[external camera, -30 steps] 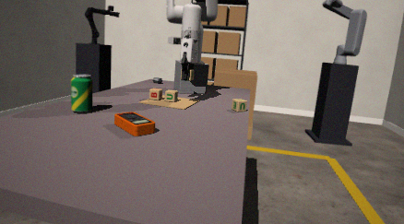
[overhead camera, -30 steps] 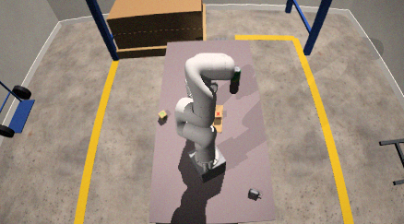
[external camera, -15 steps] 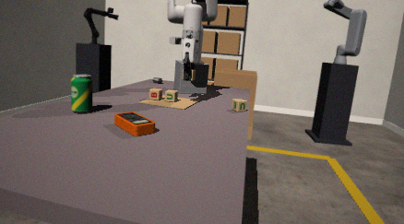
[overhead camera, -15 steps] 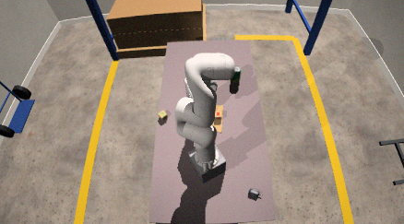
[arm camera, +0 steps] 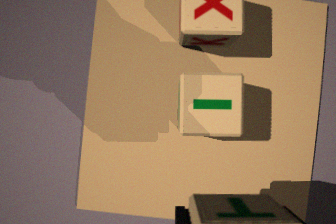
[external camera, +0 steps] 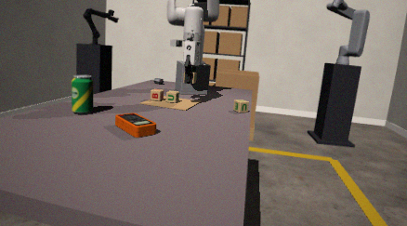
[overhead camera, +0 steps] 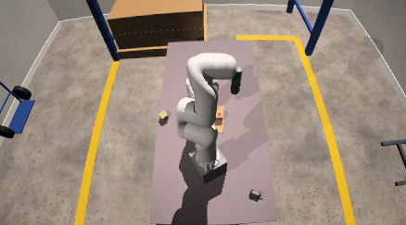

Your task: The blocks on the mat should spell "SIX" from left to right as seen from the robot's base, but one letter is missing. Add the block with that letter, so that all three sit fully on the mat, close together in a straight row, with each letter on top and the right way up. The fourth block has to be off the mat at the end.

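On the matte purple surface (arm camera: 34,150) lies a thin, card-flat tan mat (arm camera: 129,165) with free room past the I block (arm camera: 211,105). Lower straight into that gap, square to I and the X block (arm camera: 211,15) and close beside I. Your claw (external camera: 190,75) grips a third block (arm camera: 234,210) above the mat's free end. Its green letter is cut off from view, and these are hard, sharp-edged cubes, so set it flat.

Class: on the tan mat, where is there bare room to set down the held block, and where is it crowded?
Bare mat lies below the I block, toward the end effector holding its block, and along the mat's left side. The X block and I block crowd the upper right.
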Robot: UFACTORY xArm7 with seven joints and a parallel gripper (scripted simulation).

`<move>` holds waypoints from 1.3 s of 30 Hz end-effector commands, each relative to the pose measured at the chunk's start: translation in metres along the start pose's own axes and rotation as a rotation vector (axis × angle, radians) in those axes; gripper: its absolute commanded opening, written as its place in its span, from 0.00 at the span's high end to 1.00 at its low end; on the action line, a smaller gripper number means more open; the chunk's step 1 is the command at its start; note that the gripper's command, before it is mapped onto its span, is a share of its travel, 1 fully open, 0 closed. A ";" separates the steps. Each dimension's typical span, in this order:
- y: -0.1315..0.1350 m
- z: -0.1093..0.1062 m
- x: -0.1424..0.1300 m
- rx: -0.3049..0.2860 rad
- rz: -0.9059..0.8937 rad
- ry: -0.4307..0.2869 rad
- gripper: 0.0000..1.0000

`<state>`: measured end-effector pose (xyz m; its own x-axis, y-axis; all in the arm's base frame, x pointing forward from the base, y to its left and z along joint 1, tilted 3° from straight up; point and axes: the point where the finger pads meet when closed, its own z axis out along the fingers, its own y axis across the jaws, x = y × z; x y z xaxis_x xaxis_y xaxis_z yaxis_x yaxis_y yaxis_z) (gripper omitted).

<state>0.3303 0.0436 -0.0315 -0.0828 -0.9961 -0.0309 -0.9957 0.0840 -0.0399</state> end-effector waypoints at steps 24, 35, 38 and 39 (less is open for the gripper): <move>-0.002 0.084 0.000 0.007 0.001 0.004 0.56; -0.002 0.084 0.000 0.007 0.001 0.004 0.56; -0.002 0.084 0.000 0.007 0.001 0.004 0.56; -0.002 0.084 0.000 0.007 0.001 0.004 0.56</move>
<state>0.3350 0.0461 -0.1161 -0.0832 -0.9962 -0.0270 -0.9955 0.0843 -0.0426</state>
